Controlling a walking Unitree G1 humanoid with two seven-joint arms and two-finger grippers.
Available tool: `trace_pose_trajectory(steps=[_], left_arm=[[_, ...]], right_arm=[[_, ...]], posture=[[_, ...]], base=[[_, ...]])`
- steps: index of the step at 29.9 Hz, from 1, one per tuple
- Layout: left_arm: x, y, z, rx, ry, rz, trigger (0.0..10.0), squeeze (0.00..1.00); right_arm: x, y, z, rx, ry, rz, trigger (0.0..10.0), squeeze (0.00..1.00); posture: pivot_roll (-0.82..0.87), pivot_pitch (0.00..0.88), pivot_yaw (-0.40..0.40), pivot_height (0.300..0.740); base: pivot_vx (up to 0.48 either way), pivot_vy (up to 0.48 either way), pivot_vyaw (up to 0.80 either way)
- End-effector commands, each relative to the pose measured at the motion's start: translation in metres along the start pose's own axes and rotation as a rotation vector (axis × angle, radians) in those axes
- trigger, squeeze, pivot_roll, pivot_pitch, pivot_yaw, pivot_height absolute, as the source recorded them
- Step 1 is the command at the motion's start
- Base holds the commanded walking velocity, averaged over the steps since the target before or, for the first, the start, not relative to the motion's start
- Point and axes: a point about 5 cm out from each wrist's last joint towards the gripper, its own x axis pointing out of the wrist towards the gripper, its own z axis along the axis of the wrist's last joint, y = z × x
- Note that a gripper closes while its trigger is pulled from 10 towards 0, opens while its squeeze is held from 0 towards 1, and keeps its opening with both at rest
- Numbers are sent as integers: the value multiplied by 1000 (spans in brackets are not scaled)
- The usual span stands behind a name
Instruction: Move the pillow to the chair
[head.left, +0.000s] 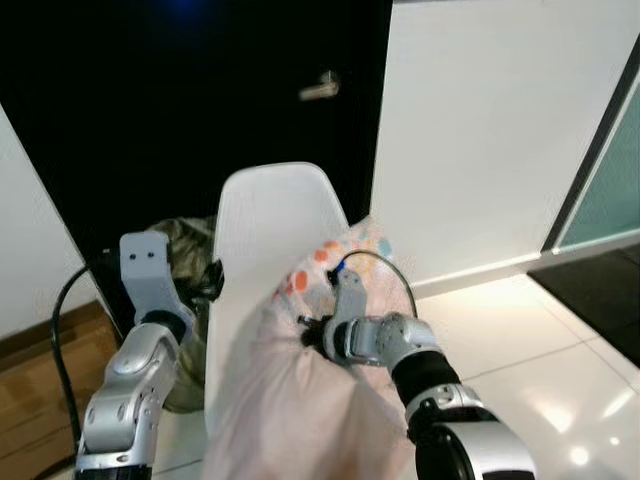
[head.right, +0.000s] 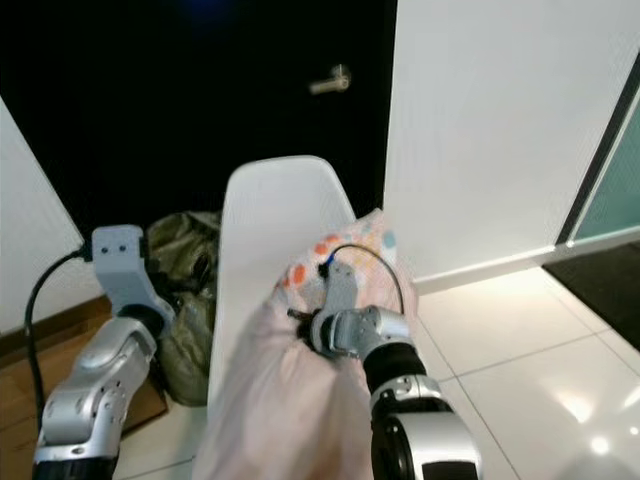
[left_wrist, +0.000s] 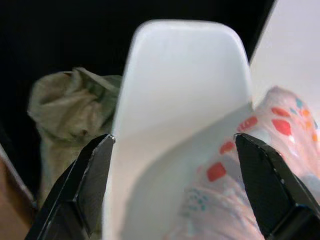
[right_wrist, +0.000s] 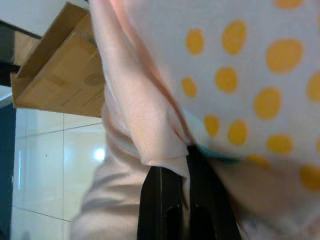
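Observation:
A pale pink pillow (head.left: 300, 400) with orange and blue dots lies against the white chair (head.left: 270, 225), its dotted end (head.right: 345, 250) up by the backrest. My right gripper (head.left: 312, 335) is shut on a fold of the pillow's fabric (right_wrist: 165, 150), the black fingers (right_wrist: 172, 205) pinched together under it. To the chair's left my left gripper (head.left: 215, 280) is raised and open; in the left wrist view its fingers (left_wrist: 87, 175) stand wide apart, facing the chair's backrest (left_wrist: 185, 75) and the pillow's dotted end (left_wrist: 260, 145), holding nothing.
A crumpled olive bag (head.left: 185, 245) sits on the floor left of the chair, before a black door (head.left: 200, 90) with a metal handle (head.left: 320, 88). White wall (head.left: 500, 130) and glossy tile floor (head.left: 540, 350) lie to the right. A cardboard box (right_wrist: 60, 75) is nearby.

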Motion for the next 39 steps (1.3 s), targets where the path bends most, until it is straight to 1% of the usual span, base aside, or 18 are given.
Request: trace_pose_trajectory(steps=[1,6,9,10,15,16,19,21,24,26,28,29,31,32,33,34,35,39], left_arm=[[0,-1,3,1,-2,-7,10000,0],[-1,-7,4,1,-2,-30,10000,0],[-1,-11,6,12,-5,-50,10000,0],[-1,-11,6,12,-5,-50,10000,0],[-2,-12,10,20,-12,-57,10000,0],[-1,-12,16,30,-30,-60,10000,0],[-1,-11,20,34,-37,-61,10000,0],[-1,-11,26,38,-55,-63,10000,0],[0,-11,33,43,-75,-68,10000,0],[0,-11,36,44,-82,-69,10000,0],[-1,-12,36,46,-81,-71,10000,0],[-1,-12,36,46,-81,-71,10000,0],[-1,-13,36,46,-80,-73,10000,0],[-1,-13,36,46,-80,-73,10000,0],[0,-14,38,44,-86,-74,10000,0],[0,-15,45,41,-108,-74,10000,0],[0,-15,45,41,-108,-74,10000,0],[0,-15,58,36,-152,-67,10000,0]], right_arm=[[4,-4,-9,-39,48,-24,10000,0],[6,3,-13,-6,74,33,10000,0],[9,17,-12,171,55,136,10000,0],[9,17,-12,171,55,136,10000,0],[10,32,-6,289,2,234,10000,0],[12,41,-8,326,4,275,10000,0],[14,41,-12,314,12,260,10000,0],[18,42,-23,283,57,226,10000,0],[20,48,-29,246,79,246,10000,0],[15,64,-15,267,24,392,10000,0],[4,82,12,304,-92,552,10000,0],[4,82,12,304,-92,552,10000,0],[-5,92,31,302,-183,647,10000,0],[-5,92,31,302,-183,647,10000,0],[-10,95,43,328,-249,685,10000,0],[-24,98,71,445,-408,754,10000,0],[-24,98,71,445,-408,754,10000,0],[-44,94,107,571,-607,805,10000,0]], posture=[[-160,45,1,579],[-159,46,-1,554],[-151,51,-8,534],[-151,51,-8,534],[-145,50,-9,514],[-142,45,-11,504],[-139,43,-10,499],[-137,39,-10,490],[-135,36,-12,490],[-133,35,-11,490],[-131,35,-10,490],[-131,35,-10,490],[-133,31,-9,490],[-133,31,-9,490],[-132,31,-10,490],[-132,31,-10,490],[-132,31,-10,490],[-117,30,-16,490]], base=[[0,0,0],[0,0,0],[0,0,0],[0,0,0],[0,0,0],[0,0,0],[0,0,0],[0,0,0],[0,0,0],[0,0,0],[0,0,0],[0,0,0],[0,0,0],[0,0,0],[0,0,0],[0,0,0],[0,0,0],[0,0,0]])
